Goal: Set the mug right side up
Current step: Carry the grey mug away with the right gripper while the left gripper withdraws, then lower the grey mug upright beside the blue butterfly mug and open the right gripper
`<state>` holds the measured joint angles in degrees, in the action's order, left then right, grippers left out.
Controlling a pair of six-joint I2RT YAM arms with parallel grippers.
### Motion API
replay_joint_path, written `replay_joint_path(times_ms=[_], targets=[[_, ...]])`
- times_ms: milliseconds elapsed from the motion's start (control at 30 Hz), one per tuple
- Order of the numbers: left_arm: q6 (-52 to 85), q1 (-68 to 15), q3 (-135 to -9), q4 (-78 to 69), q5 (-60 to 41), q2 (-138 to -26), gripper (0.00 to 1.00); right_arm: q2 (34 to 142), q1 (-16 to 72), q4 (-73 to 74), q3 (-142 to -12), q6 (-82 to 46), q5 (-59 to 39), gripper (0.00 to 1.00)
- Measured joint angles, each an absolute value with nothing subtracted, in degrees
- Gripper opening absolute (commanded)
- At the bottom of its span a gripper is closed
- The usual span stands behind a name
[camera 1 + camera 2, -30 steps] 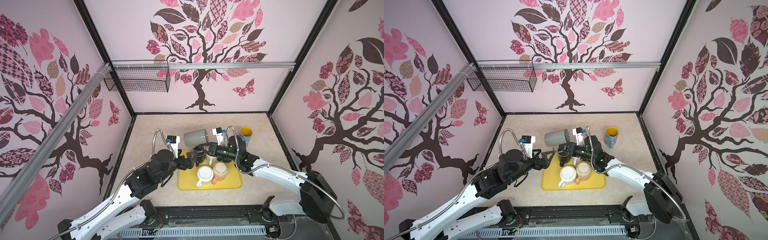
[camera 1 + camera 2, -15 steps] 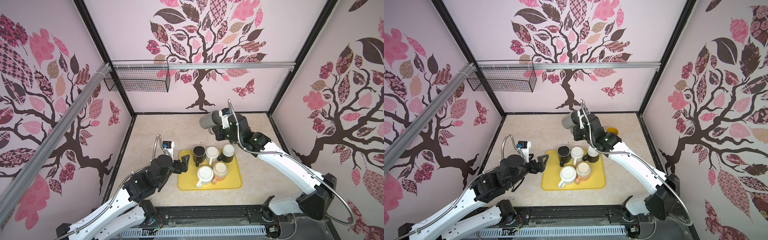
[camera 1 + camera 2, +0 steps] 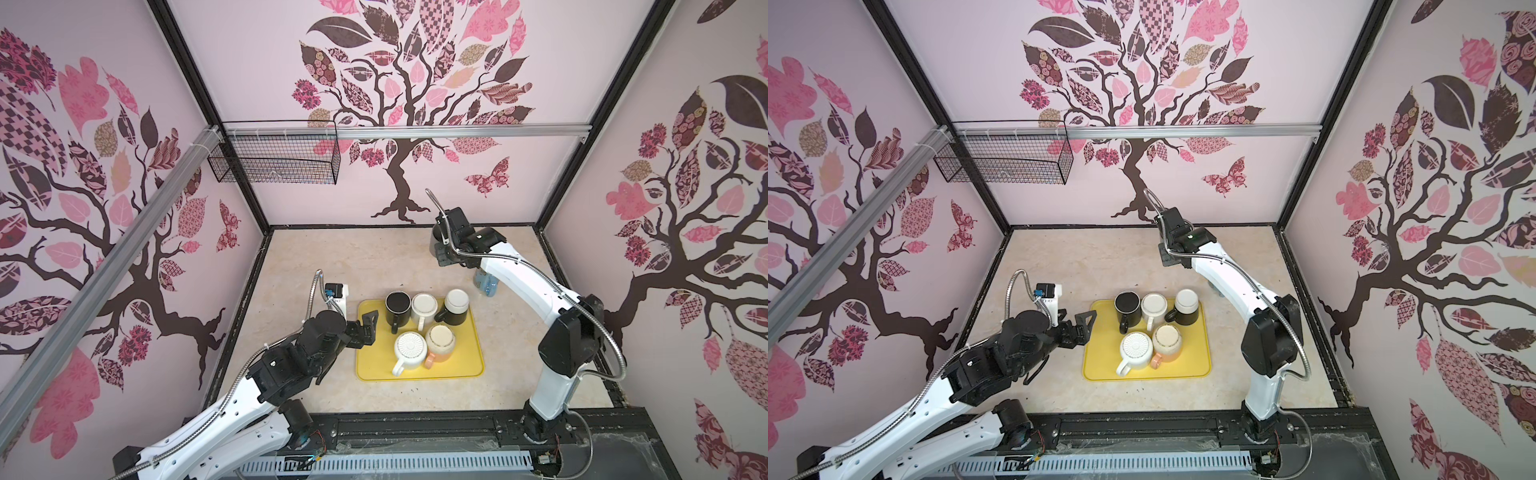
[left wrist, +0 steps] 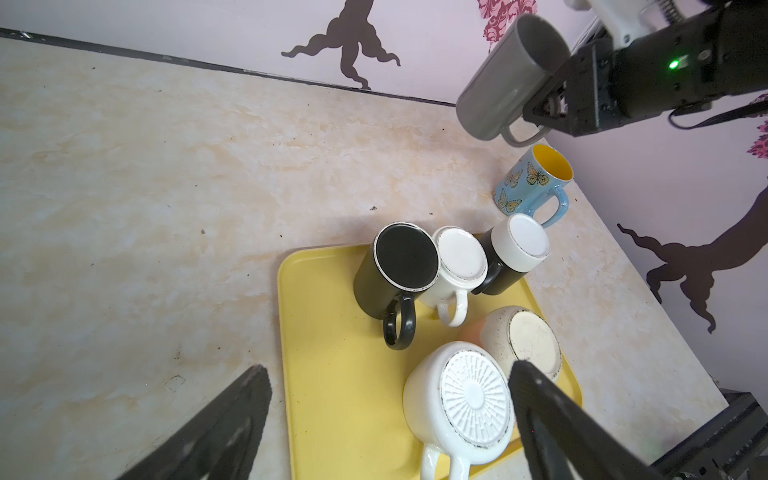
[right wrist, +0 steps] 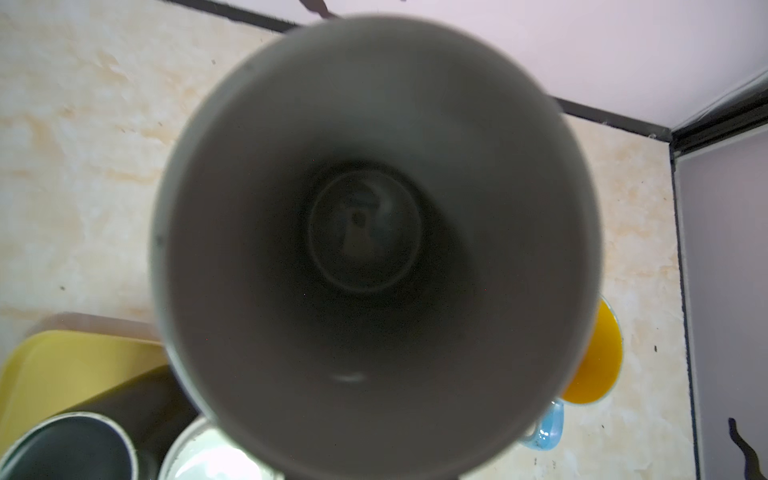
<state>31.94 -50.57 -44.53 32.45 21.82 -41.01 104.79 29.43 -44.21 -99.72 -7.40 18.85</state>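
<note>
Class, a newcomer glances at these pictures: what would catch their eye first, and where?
A grey mug hangs in mid-air near the back wall, gripped by the right gripper. Five mugs stand upside down, crowded on a yellow tray at the middle of the table. A blue butterfly mug stands upright off the tray's far right corner.

Bright, even light; the near mug (image 5: 374,228) looks blurred.

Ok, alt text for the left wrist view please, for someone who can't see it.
The right gripper holds a grey ceramic mug tilted in the air above the beige marbled table. Below, five upside-down mugs crowd a yellow plastic tray, with an upright blue butterfly mug beside it.
</note>
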Motion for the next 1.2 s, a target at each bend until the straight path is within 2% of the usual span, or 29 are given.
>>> replay_joint_path(times_ms=[433, 1200], targets=[[33.0, -50.6, -41.8, 32.7, 21.7, -40.7, 0.92, 106.5, 21.4, -42.2, -93.4, -7.4, 15.8, 0.0], [33.3, -50.6, -40.8, 32.6, 20.1, -41.0, 0.92, 106.5, 20.5, -37.0, -83.7, -8.0, 11.7, 0.0]])
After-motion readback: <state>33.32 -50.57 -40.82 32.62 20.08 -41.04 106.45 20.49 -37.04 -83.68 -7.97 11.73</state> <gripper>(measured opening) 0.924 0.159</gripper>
